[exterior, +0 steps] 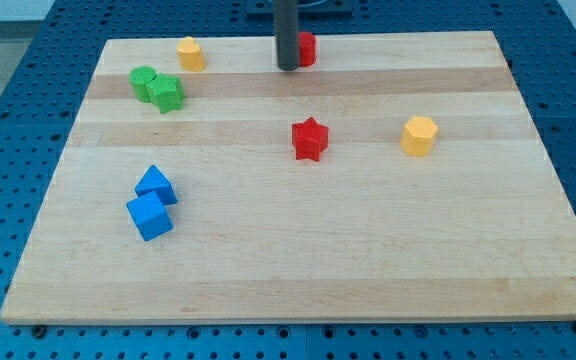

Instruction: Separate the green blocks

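Standing at the view's top centre of the counter [368, 230], my tip [288, 67], the end of a plain dark rod with no jaws to open or close and nothing held; as an end effector, only able to push. Touching or nearly touching a red block [307, 48] just to its right, partly hidden behind the rod, shape not clear.

Lying well apart to the view's left and slightly lower: the green cylinder [144, 81] and the green star-like block [167, 93], pressed against each other at the top-left part of the counter. Running from upper left to lower right, the pair's shared axis, with the cylinder on the far side and the star-like block nearer my tip.

Judging from this, not yet begun, the separation; both greens in contact. Calling for a long travel leftward, then an approach across the pair's axis so as to wedge between them or shove only one, rather than driving both along together.

Sitting close above the route, a yellow block [190, 53]; probably worth passing below. Elsewhere, well clear: a red star [309, 138], a yellow hexagonal block [419, 135], and two blue blocks [152, 204] at lower left.
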`<state>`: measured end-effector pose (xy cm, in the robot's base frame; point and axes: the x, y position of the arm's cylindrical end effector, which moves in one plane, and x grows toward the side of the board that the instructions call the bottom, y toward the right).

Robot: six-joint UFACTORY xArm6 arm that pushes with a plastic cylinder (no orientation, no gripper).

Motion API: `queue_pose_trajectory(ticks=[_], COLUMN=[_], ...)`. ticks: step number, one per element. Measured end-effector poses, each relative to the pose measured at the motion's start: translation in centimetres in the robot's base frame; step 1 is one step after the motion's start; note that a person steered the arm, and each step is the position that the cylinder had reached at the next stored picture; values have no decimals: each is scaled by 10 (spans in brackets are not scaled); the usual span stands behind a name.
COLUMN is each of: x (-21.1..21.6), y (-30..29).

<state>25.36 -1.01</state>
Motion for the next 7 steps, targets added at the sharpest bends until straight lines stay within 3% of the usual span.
queue_pose_trajectory(ticks=[2, 6, 7], x=[-9, -18, -3], y=[-179, -192, -224])
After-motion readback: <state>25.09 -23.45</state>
